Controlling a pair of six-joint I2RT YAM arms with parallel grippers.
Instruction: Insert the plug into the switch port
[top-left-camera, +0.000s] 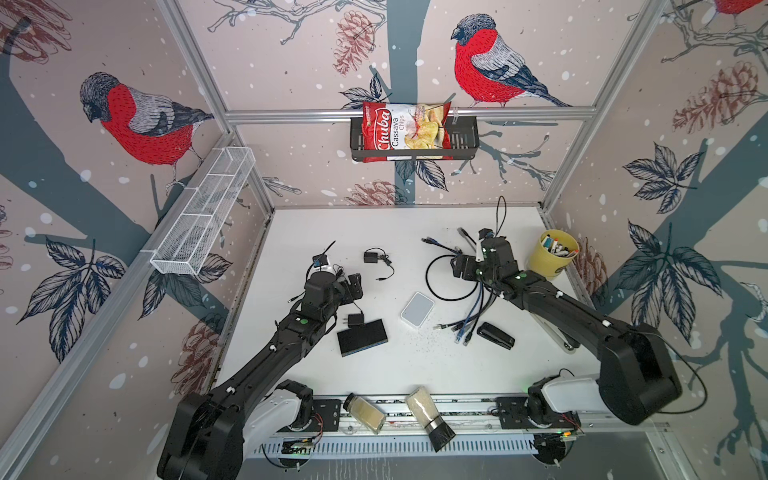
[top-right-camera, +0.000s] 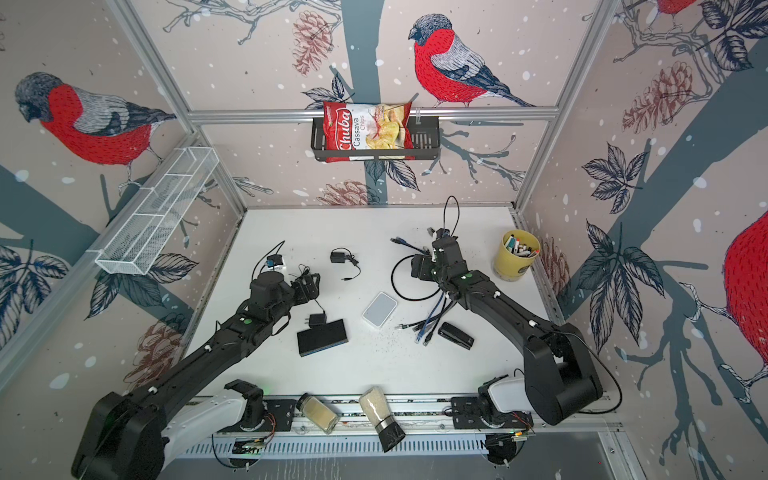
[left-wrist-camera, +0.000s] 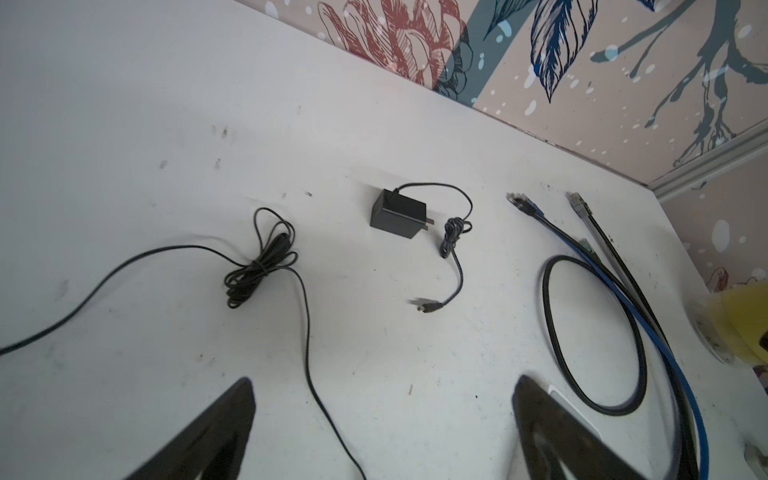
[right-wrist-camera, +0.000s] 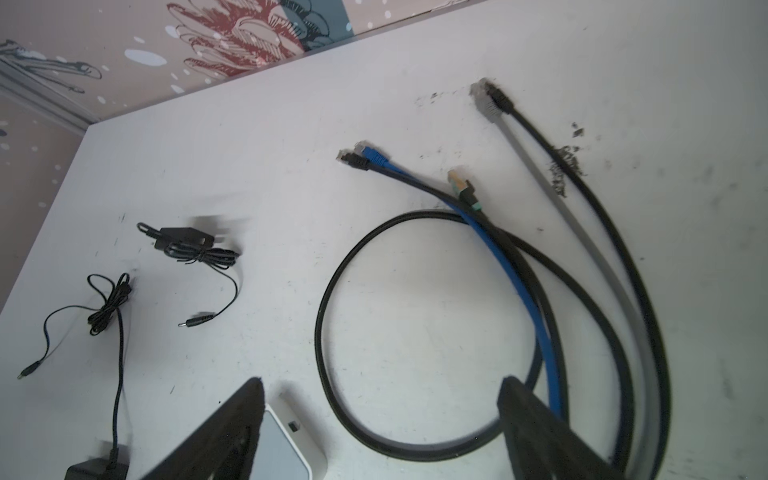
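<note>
White rounded switch (top-left-camera: 417, 309) lies flat near a blue cable (right-wrist-camera: 511, 270).

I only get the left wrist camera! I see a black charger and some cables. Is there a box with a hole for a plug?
Observer: Yes. A white box lies on the table, and the right wrist view shows a small port in its edge.
Operator: Any other box?
Observer: In a top view, a flat black box lies left of the white one, with a second charger at its far edge.
Operator: Is the other arm holding something?
Observer: No. The right end effector is open and empty, above a looped black cable.
</note>
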